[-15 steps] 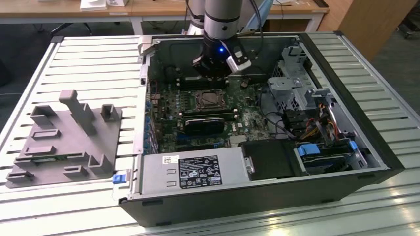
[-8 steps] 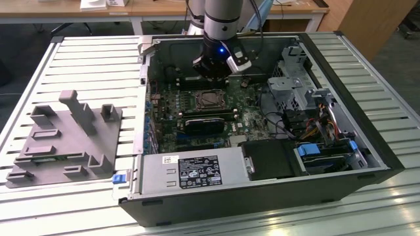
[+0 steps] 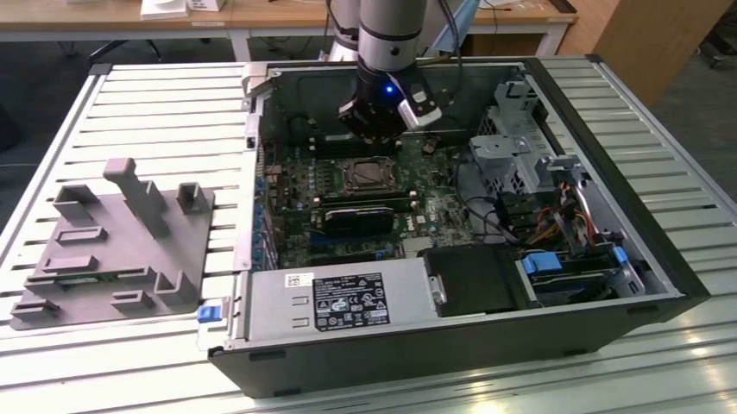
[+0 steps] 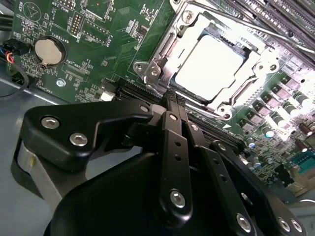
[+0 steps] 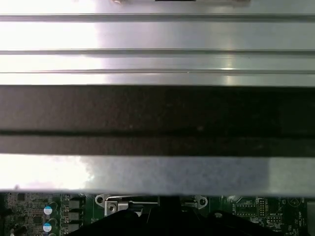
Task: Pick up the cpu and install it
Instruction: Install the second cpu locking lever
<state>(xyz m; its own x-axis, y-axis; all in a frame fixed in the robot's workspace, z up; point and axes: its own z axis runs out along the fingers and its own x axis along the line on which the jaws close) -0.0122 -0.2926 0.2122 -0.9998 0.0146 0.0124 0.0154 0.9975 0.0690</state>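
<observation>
The open black tower computer case [image 3: 461,345] lies on its side on the slatted metal surface [image 3: 150,112], with the green motherboard [image 4: 98,54] exposed and the large grey plastic block with upright posts [image 3: 116,250] well apart on the exterior view's left. In the second wrist view the small flat square cpu with its shiny silver metal top [image 4: 209,66] already lies inside the metal-framed socket [image 4: 150,71], so placement appears done, though the frame's latching cannot be judged. The black claw [image 4: 174,101] hangs just beside the socket, clenched and grasping nothing.
</observation>
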